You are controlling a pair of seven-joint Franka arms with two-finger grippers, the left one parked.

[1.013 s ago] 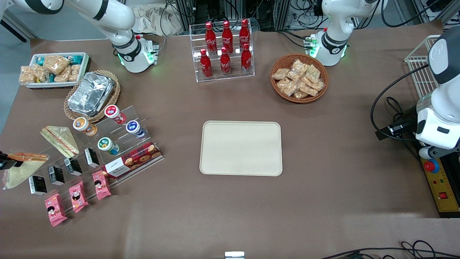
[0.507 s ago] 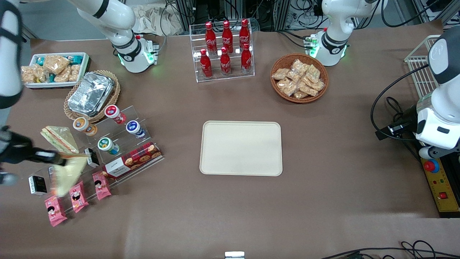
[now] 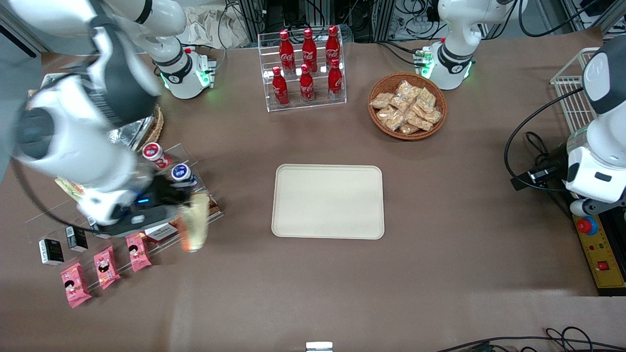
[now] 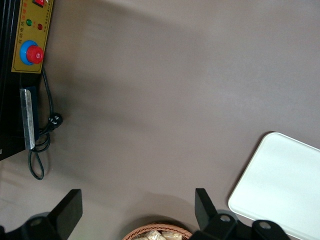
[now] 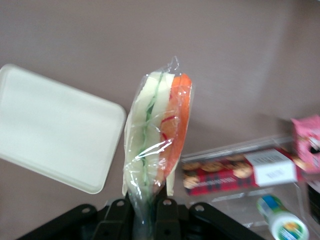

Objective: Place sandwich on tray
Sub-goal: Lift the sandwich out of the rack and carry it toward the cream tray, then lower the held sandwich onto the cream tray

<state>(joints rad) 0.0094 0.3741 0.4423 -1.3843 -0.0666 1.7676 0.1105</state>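
Observation:
The sandwich [image 5: 157, 135], a plastic-wrapped wedge with pale bread, an orange edge and some green, hangs in the air. My right gripper [image 5: 145, 210] is shut on its narrow end. In the front view the gripper [image 3: 178, 205] carries the blurred sandwich [image 3: 194, 222] above the corner of the clear display stand, between the stand and the tray. The cream tray [image 3: 328, 201] lies flat mid-table with nothing on it; it also shows in the wrist view as the tray [image 5: 55, 135], apart from the sandwich.
A clear stepped stand [image 3: 161, 161] holds yoghurt cups, a red cookie box [image 5: 232, 170] and small packets. A second paler sandwich [image 3: 66, 186] is mostly hidden under my arm. Cola bottles [image 3: 305, 66] and a snack basket [image 3: 407, 105] stand farther from the camera than the tray.
My arm has swung from the working arm's end of the table toward the tray, carrying the sandwich over the display stand. The tray has not moved.

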